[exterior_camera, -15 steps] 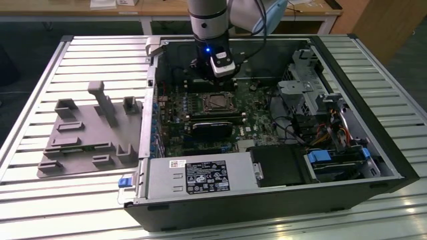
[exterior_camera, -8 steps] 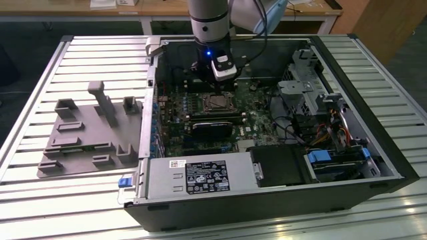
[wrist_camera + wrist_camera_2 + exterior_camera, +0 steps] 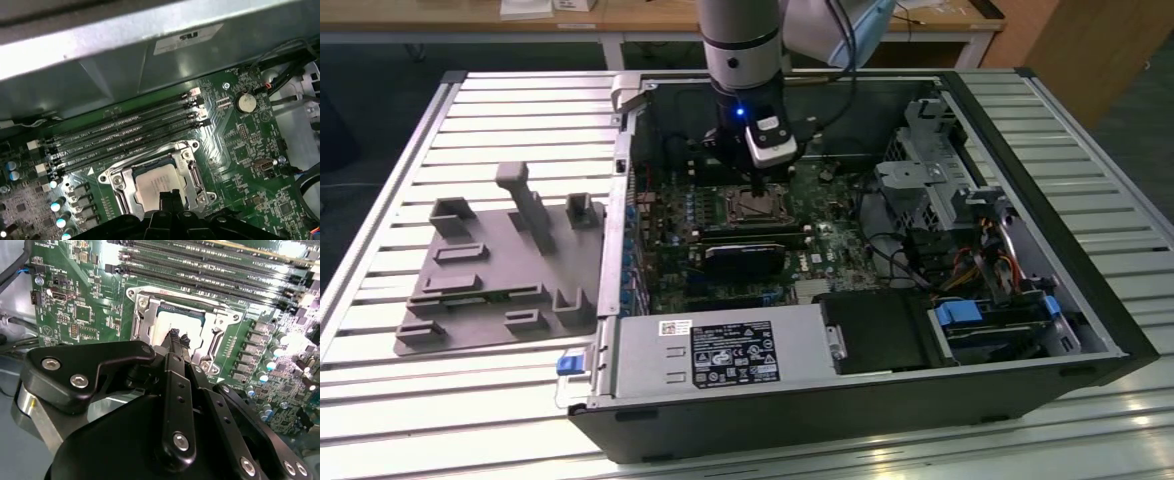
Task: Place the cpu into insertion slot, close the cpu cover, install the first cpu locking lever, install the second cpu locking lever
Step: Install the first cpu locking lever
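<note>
First wrist view: pincer (image 3: 167,196), pressed together, hides part of the cpu (image 3: 152,186).

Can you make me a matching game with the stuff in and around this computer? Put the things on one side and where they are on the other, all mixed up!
Things:
1. cpu
2. gripper
3. grey holder tray
4. round coin battery

Places:
A. on the slatted table, outside the computer case
B. lying in the insertion slot with the cpu cover framing it
C. on the green motherboard, past the ends of the long memory slots
D. hanging just above the chip

Pairs: 1-B, 2-D, 3-A, 4-C
</note>
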Controlling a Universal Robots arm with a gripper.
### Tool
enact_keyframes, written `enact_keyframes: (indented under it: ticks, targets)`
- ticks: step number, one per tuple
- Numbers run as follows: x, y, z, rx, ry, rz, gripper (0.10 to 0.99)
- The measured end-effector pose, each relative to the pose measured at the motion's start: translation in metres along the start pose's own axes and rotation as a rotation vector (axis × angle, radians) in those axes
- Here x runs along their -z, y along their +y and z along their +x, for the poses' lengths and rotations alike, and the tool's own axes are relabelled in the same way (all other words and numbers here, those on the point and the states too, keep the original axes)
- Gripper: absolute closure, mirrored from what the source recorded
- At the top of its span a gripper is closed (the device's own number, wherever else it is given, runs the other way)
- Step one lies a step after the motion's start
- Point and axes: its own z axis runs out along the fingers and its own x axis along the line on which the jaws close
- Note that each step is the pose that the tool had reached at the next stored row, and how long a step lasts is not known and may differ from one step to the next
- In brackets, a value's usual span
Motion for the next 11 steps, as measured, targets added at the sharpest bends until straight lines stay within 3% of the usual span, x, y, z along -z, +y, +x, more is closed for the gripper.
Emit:
enact_keyframes:
  ticks: [4, 11]
  targets:
    - [-0.0004, -0.0004, -0.0010, 0.016, 0.0020, 0.008, 0.984]
    - [0.0033, -0.0003, -0.0016, 0.036, 0.0026, 0.006, 0.984]
